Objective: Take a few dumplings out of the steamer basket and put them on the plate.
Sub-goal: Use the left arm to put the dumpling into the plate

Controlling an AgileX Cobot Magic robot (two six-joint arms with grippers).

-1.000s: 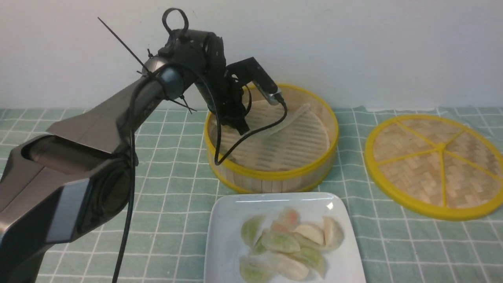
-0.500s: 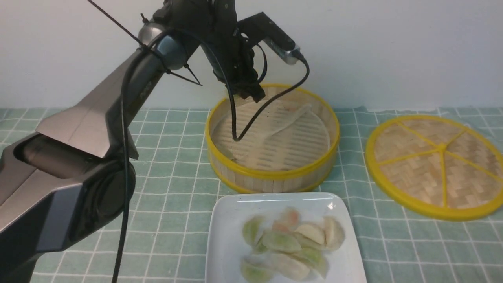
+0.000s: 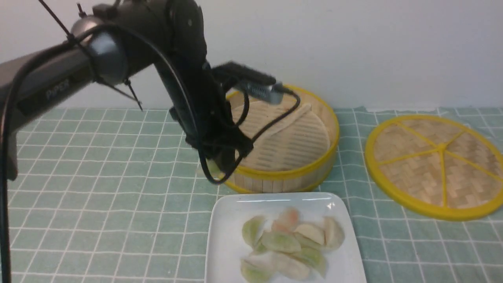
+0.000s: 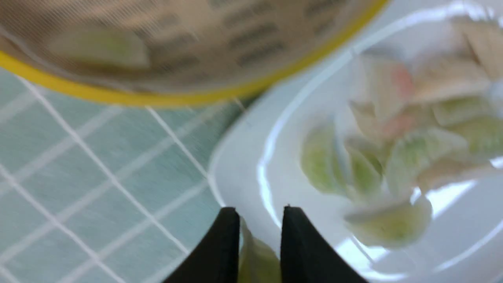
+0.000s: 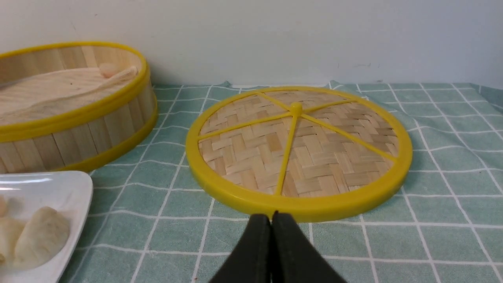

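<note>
A green-checked cloth lies beneath a yellow-rimmed steamer basket, a woven disc with yellow spokes, and a square white plate piled with dumplings. Near the basket's rim, the left gripper pinches a single green dumpling, while the right gripper sits closed, its fingertips together.

Steamer basket sitting upper centre of frame; plate lying before it, lower centre, bearing dumplings; woven disc resting at right.
</note>
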